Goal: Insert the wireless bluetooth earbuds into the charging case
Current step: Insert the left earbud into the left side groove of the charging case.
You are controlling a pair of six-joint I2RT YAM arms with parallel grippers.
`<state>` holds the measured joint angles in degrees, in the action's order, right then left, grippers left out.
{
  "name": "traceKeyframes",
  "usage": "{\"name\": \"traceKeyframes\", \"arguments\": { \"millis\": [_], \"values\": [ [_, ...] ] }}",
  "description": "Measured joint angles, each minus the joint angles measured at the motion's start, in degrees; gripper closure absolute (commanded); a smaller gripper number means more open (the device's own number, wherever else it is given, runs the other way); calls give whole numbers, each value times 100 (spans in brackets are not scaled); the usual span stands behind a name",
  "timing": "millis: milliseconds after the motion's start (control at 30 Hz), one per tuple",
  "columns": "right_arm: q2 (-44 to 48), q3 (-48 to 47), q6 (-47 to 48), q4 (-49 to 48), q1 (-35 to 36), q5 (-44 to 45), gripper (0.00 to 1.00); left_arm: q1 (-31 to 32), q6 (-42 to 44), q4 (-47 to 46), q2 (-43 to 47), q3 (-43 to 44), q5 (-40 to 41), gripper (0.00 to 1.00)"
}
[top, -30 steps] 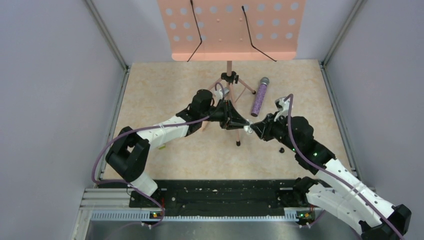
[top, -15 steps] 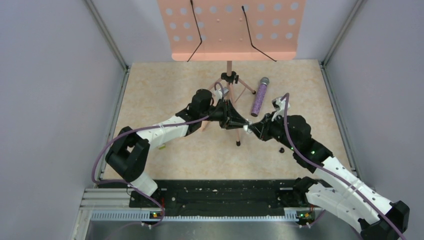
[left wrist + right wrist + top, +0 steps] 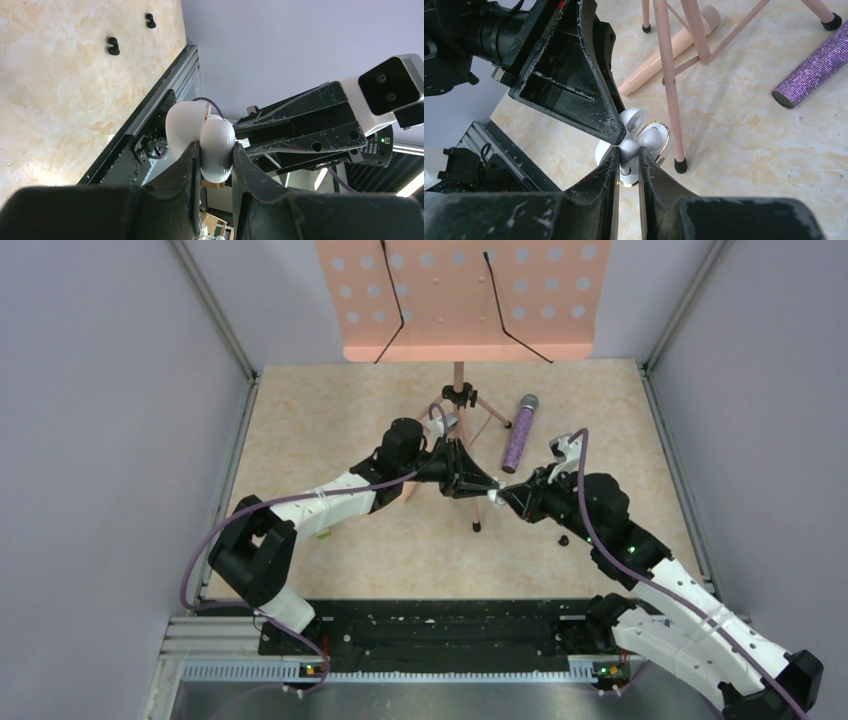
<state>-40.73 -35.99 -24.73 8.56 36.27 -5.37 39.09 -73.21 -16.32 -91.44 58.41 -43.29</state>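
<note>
Where scuffed left gripper point(image 3: 215, 150) clamps, glossy white case point(image 3: 181, 125)

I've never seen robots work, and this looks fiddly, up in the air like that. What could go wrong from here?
1. The left jaws pinch the open charging case above the table by their tips; a push from the right arm could twist it loose.
2. The earbud in the right jaws is tiny; if it meets the case crooked, it may slip out and fall.
</note>
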Motion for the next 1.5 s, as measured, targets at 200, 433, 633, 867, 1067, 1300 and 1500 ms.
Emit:
{"name": "traceKeyframes", "arguments": {
  "millis": [200, 433, 633, 867, 1067, 1300, 1500],
  "values": [
    [61, 79, -37, -57, 0, -57, 93, -17, -197, -160, 7, -90, -63, 100],
    [118, 160, -4, -175, -2, -120, 95, -61, -472, -374, 7, -203, -120, 100],
    [249, 188, 120, -205, -2, -205, 96, -74, -723, -627, 7, -267, -216, 100],
    [262, 201, 245, -304, -2, -280, 97, -85, -870, -702, 4, -273, -238, 100],
    [240, 225, 273, -345, -2, -315, 98, -101, -898, -697, 4, -286, -236, 100],
    [210, 225, 330, -289, -2, -339, 93, -118, -944, -704, 4, -343, -225, 100],
    [192, 225, 323, -291, -2, -378, 74, -122, -962, -710, 4, -350, -205, 100]
  ]
}}
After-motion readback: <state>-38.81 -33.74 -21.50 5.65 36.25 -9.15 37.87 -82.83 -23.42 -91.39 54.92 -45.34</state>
